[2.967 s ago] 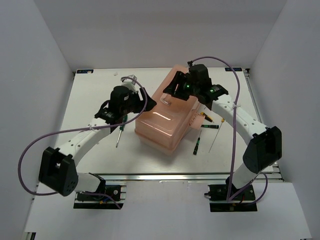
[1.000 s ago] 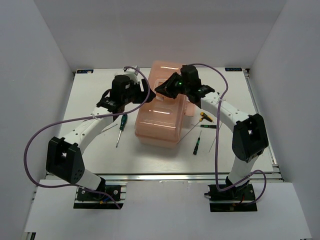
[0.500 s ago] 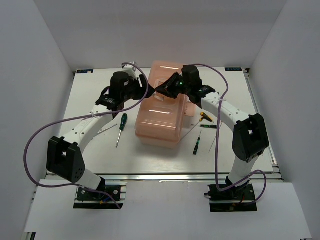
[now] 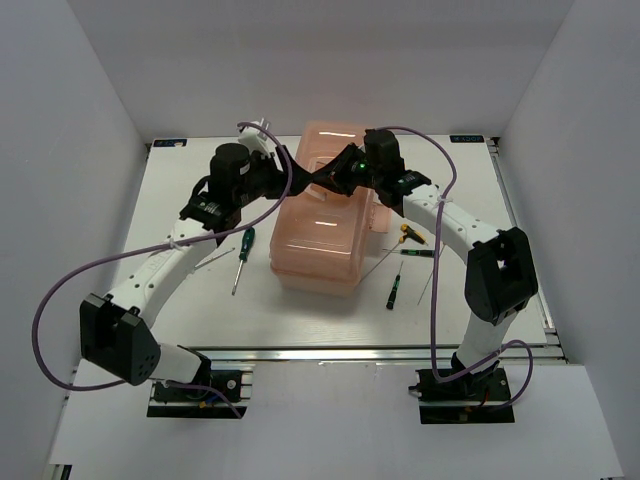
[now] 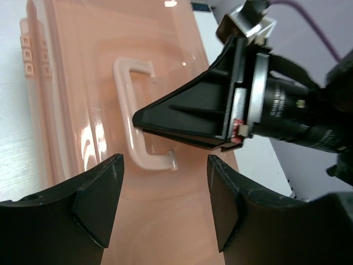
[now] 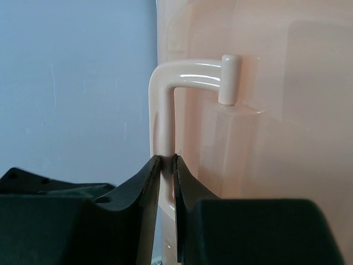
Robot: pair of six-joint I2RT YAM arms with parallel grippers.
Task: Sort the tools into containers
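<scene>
Toolbox (image 4: 325, 235) is sitting closed at the middle of the desk (image 4: 300, 320), newly squared up. The right gripper (image 6: 166, 160) is pinching its lid handle (image 5: 122, 94), and the left gripper (image 5: 165, 160) is arriving alongside, open and empty. Screwdrivers (image 4: 243, 250) are lying outside it, so lid-opening is likely coming next.

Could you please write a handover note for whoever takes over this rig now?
Right gripper: shut on the lid handle.
Left gripper: open, over the lid, empty.
Toolbox: mid-table, lid down.
Screwdrivers: on the table, some left of the toolbox, more to its right.
Done: handle gripped.
Left: lift lid, sort all screwdrivers into compartments.
</scene>
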